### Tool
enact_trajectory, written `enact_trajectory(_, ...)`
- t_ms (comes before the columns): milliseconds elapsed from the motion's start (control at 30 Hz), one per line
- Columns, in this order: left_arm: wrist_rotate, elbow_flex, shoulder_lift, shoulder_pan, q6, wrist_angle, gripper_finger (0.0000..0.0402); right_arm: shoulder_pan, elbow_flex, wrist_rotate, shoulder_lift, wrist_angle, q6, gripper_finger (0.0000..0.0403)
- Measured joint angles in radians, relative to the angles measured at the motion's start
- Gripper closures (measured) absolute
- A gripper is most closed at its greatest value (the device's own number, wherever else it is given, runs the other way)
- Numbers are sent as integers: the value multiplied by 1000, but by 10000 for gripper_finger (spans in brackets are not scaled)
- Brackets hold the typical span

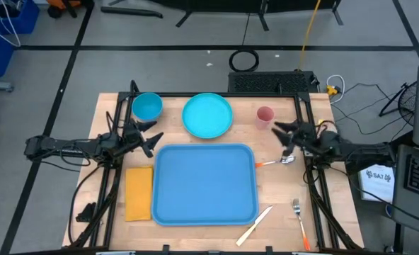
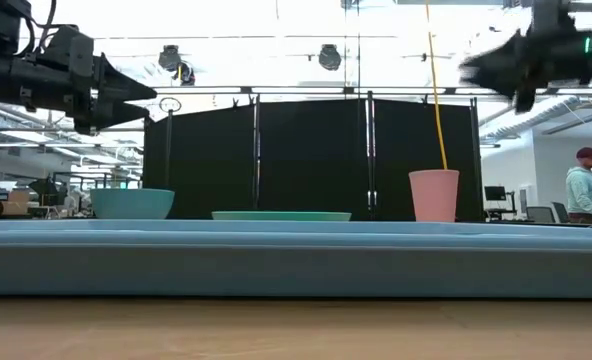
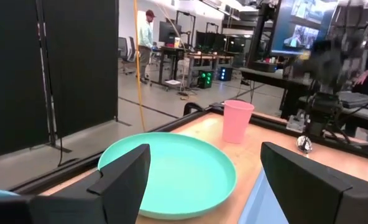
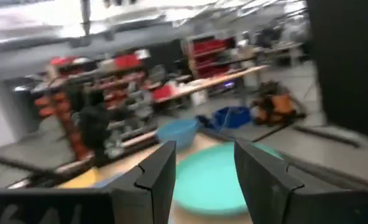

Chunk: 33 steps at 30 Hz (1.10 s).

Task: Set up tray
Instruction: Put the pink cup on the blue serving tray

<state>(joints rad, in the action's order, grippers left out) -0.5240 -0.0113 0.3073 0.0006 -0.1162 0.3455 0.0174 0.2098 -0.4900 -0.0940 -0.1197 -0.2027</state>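
Note:
The blue tray (image 1: pixel 206 183) lies flat in the middle of the table, its near rim filling the low view (image 2: pixel 296 260). Behind it stand a blue bowl (image 1: pixel 146 106), a turquoise plate (image 1: pixel 207 115) and a pink cup (image 1: pixel 265 115). My left gripper (image 1: pixel 150 136) hovers open above the table between the bowl and the tray's far-left corner, and in its wrist view (image 3: pixel 204 149) it faces the plate (image 3: pixel 171 171) and cup (image 3: pixel 237 121). My right gripper (image 1: pixel 283 133) hovers open near the cup, above a spoon (image 1: pixel 280 161), and its wrist view (image 4: pixel 202 165) looks at the plate (image 4: pixel 221 180).
An orange-yellow napkin (image 1: pixel 139 193) lies left of the tray. The spoon rests by the tray's right rim, a fork (image 1: pixel 298 212) lies near the right edge and a knife (image 1: pixel 255 225) at the tray's near-right corner. A person (image 2: pixel 586 185) stands in the room beyond.

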Motion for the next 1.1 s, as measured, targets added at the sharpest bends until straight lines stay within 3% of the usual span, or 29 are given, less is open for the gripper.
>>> enact_trajectory(133, 0, 0, 0, 0, -11, -9, 91, 19, 231, -195, -153, 235, -33, 252)
enact_trajectory(300, -1, 0, 0, 0, -35, -14, 91, 69, 560, -283, -408, 570, -76, 252)
enact_trajectory(433, -1, 0, 0, 0, -59, -18, 91, 154, 784, -293, -629, 776, -44, 252)
enact_trajectory(567, -1, 0, 0, 0, -78, -30, 91, 329, 966, -245, -806, 989, -66, 252)
enact_trajectory(767, 0, 0, 0, 0, -101, -40, 91, 617, 1002, 87, -1015, 1104, -67, 252)
enact_trajectory(900, 0, 0, 0, 0, -103, -48, 91, 736, 972, 127, -1124, 1097, -45, 252)
enact_trajectory(1100, 0, 0, 0, 0, -103, -70, 91, 793, 904, 174, -1235, 1020, -53, 252)
